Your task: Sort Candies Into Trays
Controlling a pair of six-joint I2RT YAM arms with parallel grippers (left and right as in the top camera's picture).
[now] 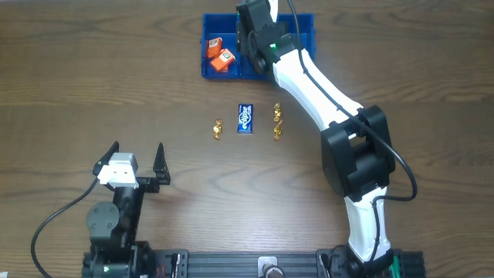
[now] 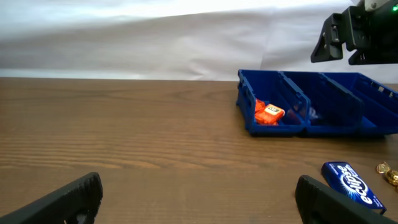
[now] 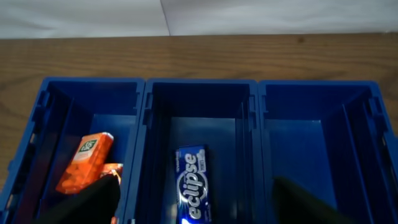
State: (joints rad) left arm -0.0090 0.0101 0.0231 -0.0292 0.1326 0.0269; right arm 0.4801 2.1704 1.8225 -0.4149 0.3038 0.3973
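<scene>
A blue three-compartment tray [image 1: 206,31] stands at the table's far middle. Its left bin holds orange candy boxes [image 1: 218,54] [image 3: 86,160]. A blue mint pack [image 3: 192,184] lies flat in the middle bin. My right gripper [image 1: 252,48] [image 3: 194,210] hangs open above that middle bin, its fingers apart on either side of the pack. On the table lie another blue mint pack [image 1: 245,118] [image 2: 352,185] and three gold-wrapped candies [image 1: 218,127] [image 1: 277,113] [image 1: 278,130]. My left gripper [image 1: 137,158] [image 2: 199,205] is open near the front left, holding nothing.
The tray's right bin [image 3: 311,155] holds nothing. In the left wrist view the tray [image 2: 273,129] sits ahead to the right, with the right gripper [image 2: 354,31] above it. Bare wooden table [image 1: 93,85] spreads to the left and right of the candies.
</scene>
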